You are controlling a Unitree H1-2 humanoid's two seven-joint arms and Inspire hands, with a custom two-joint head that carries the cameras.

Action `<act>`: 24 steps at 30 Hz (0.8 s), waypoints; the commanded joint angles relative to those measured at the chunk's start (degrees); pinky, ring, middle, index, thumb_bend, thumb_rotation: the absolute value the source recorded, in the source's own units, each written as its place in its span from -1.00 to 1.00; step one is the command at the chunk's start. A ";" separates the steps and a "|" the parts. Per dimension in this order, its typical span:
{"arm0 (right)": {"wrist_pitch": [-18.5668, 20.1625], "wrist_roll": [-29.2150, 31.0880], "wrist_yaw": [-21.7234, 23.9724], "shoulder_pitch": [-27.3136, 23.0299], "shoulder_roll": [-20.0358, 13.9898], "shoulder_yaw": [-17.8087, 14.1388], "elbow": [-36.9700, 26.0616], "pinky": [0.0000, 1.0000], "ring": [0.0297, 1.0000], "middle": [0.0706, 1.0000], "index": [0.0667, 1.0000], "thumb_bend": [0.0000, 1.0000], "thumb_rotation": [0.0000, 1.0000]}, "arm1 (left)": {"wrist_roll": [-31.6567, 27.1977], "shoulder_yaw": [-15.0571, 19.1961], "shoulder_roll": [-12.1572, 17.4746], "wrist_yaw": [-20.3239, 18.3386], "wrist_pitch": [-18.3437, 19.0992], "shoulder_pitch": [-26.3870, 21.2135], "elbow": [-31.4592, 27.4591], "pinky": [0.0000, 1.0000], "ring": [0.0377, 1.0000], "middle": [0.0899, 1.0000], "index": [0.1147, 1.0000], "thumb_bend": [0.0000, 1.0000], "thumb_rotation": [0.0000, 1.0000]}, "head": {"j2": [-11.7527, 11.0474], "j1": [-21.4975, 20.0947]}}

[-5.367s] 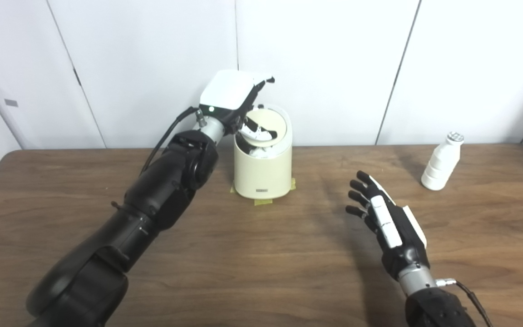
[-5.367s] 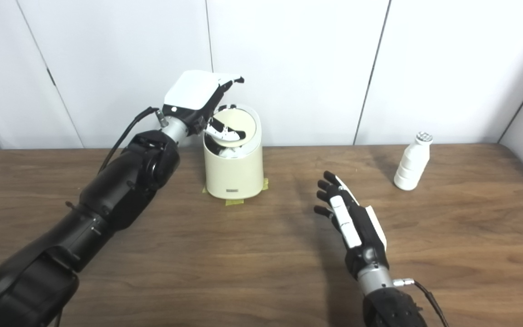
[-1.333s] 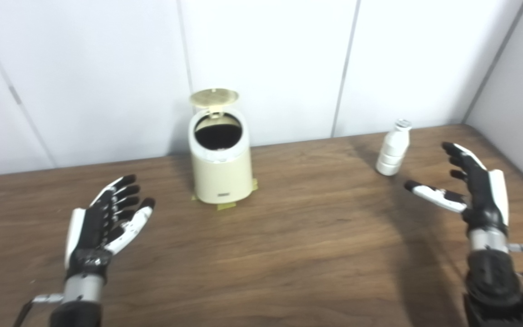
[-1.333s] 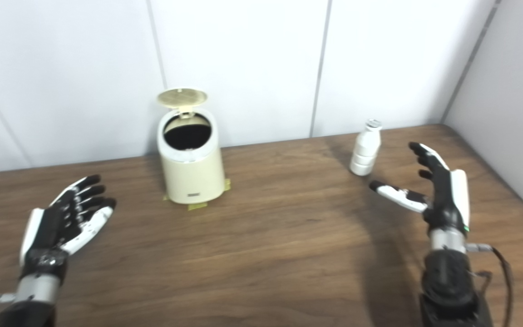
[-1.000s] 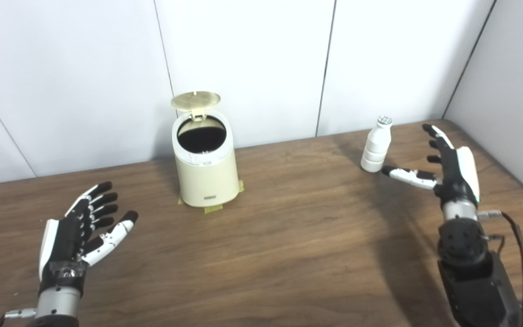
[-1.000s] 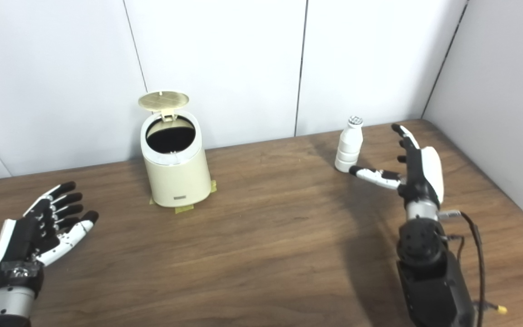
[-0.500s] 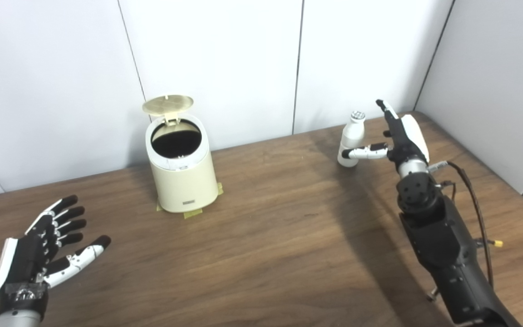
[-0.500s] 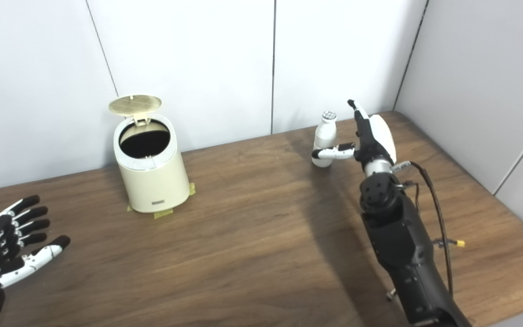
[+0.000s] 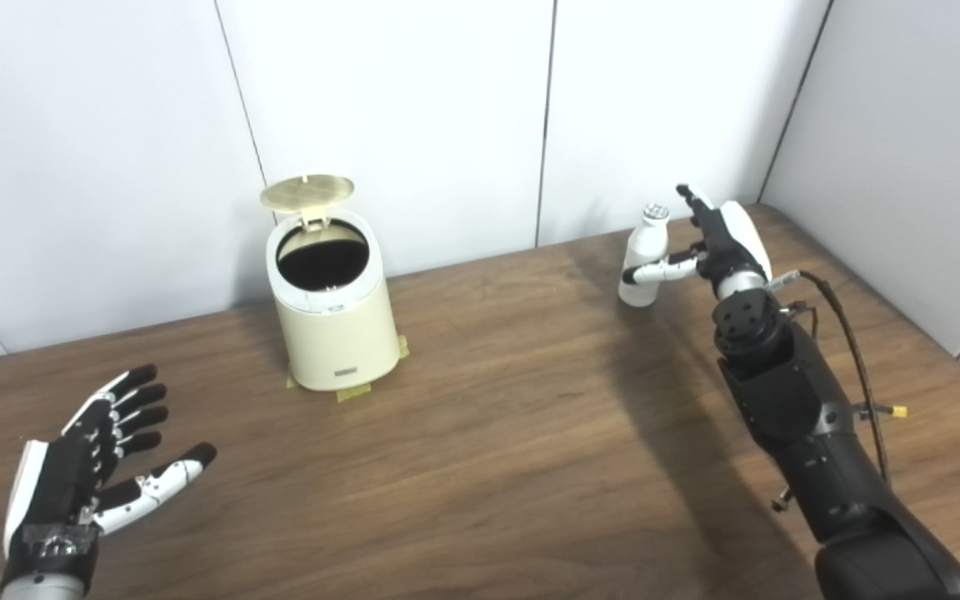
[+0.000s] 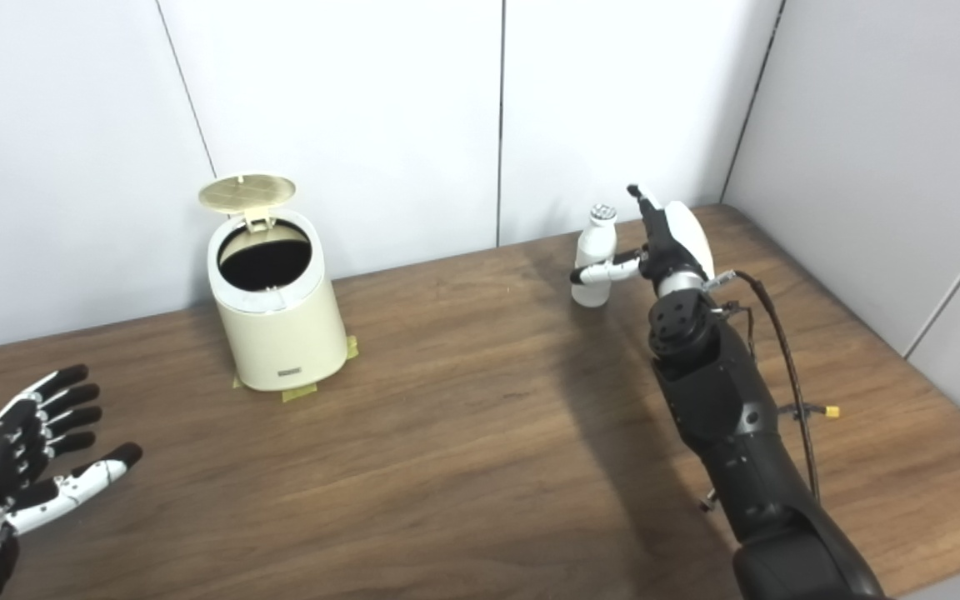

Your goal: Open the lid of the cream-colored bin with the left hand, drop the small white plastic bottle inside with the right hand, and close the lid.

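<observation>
my right robot hand (image 9: 717,242) is spread apart around the small white bottle (image 9: 643,257), thumb across its front, fingers (image 9: 691,199) behind, not yet clamped. the bottle stands upright on the bench (image 9: 513,433), far corner. i should close evenly at mid-body so it won't tip, then lift straight. the cream bin (image 9: 332,312) sits well off to my left, lid (image 9: 307,190) up; my left robot hand (image 9: 84,479) waits apart, empty.

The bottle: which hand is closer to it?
The right hand: it is right beside the bottle, thumb across its front, not yet closed on it. The left hand waits open at the table's near left, nearer than the open bin.
</observation>
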 commanded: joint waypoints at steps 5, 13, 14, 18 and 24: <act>-4.77 -0.63 -2.32 -3.63 -2.74 1.29 1.60 0.30 0.59 0.73 0.78 0.78 -0.81 | 1.16 -0.24 0.54 0.17 -0.20 -1.75 -3.04 0.51 0.56 0.59 0.71 0.34 -1.00 | 0.01 0.07; -12.02 0.64 -7.10 -3.90 -1.73 0.79 6.00 0.25 0.48 0.56 0.59 0.71 -0.93 | 1.85 -0.95 0.26 -0.13 1.55 -1.99 -4.04 0.52 0.57 0.59 0.71 0.33 -1.00 | 0.05 0.22; -13.09 0.84 -7.78 -3.90 -1.60 0.73 6.48 0.24 0.46 0.53 0.56 0.70 -0.95 | 1.80 -0.98 0.23 -0.14 1.61 -2.01 -4.05 0.52 0.57 0.59 0.71 0.33 -1.00 | 0.04 0.24; -18.41 2.53 -12.02 -4.24 -0.49 -0.47 9.21 0.14 0.29 0.36 0.38 0.65 -1.00 | 2.00 -1.38 0.16 -0.14 1.95 -2.16 -4.30 0.53 0.58 0.60 0.72 0.34 -1.00 | 0.02 0.41; -21.39 2.87 -17.04 -5.48 0.19 -1.05 13.87 -0.20 -0.19 -0.10 -0.02 0.05 -1.00 | 3.28 -2.69 0.57 -0.18 1.43 -2.07 -4.53 0.55 0.61 0.62 0.73 0.31 -1.00 | 0.11 0.63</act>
